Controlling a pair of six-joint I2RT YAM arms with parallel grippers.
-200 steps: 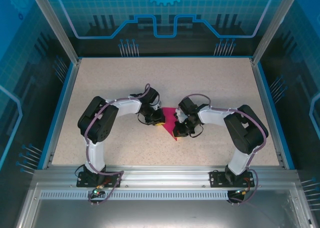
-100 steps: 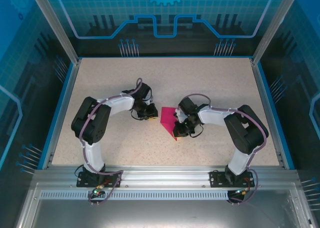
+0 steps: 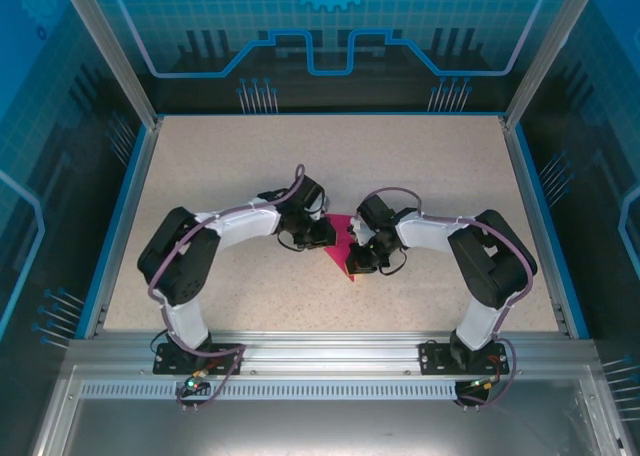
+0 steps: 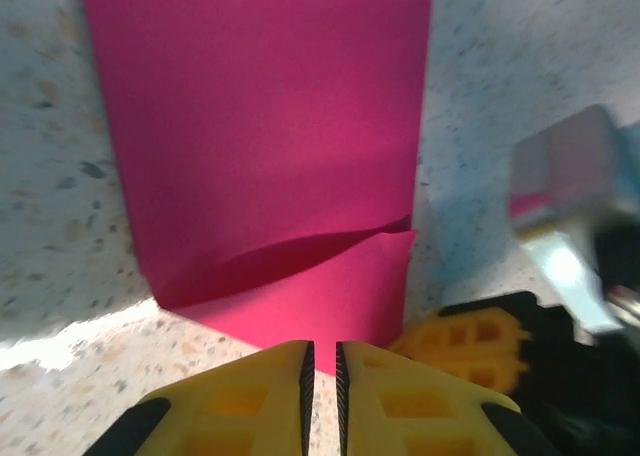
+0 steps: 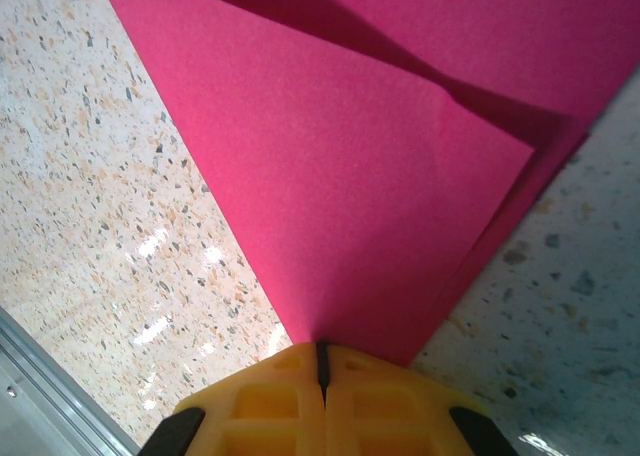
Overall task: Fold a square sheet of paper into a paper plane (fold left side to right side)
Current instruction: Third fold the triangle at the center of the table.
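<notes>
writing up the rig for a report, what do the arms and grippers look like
The left arm and right arm have white links, bulky black joint housings and a lilac cable running alongside. Left gripper and right gripper: yellow fingers with square pockets, black bases.

Bright even overhead light, soft shadows, wrist views blurred at near edges
</notes>
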